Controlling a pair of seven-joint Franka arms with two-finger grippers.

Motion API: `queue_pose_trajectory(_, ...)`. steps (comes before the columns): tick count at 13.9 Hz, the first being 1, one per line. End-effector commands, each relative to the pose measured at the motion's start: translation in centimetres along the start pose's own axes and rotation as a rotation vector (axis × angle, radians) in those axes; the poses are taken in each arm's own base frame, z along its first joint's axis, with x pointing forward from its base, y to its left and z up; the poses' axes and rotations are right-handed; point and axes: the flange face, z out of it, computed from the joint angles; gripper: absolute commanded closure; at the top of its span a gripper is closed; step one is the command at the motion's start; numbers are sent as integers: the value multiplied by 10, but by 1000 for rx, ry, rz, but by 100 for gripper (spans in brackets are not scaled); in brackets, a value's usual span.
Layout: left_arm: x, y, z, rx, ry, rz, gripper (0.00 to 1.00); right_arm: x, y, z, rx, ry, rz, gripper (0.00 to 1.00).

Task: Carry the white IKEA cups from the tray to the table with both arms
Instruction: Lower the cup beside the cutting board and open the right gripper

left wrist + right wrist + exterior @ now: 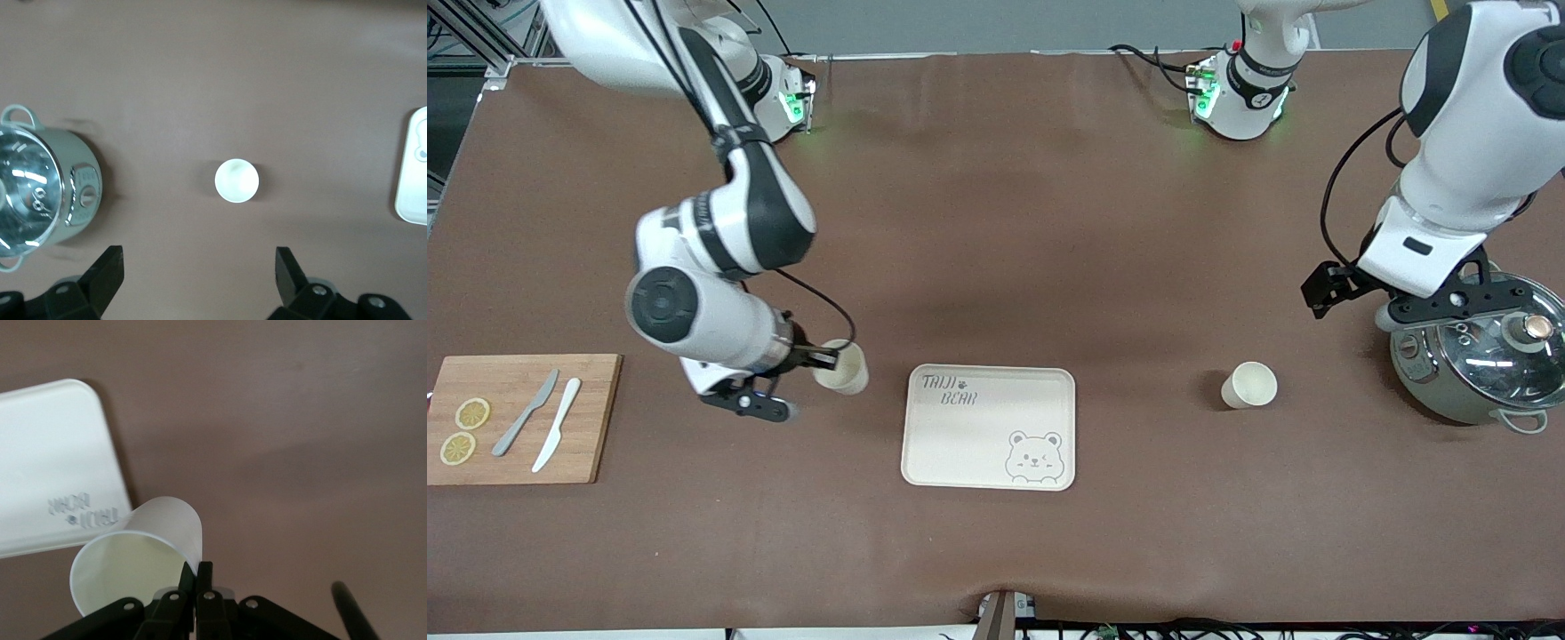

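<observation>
My right gripper is shut on the rim wall of one white IKEA cup, one finger inside and one outside. It holds the cup tilted beside the bear-print tray, toward the right arm's end. The right wrist view shows the same grip on the cup, with the tray's corner beside it. The second cup stands upright between the tray and the pot. My left gripper hangs open and empty, high over the table by the pot. In the left wrist view that cup lies ahead of the fingers.
A steel pot with a glass lid stands at the left arm's end, also in the left wrist view. A wooden cutting board with two knives and lemon slices lies at the right arm's end.
</observation>
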Motion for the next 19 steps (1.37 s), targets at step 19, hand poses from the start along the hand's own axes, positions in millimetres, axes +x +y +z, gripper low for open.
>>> queue_pose_trajectory(19, -20, -72, -74, -105, -134, 30, 0, 5, 317, 128, -40, -33, -300, 100)
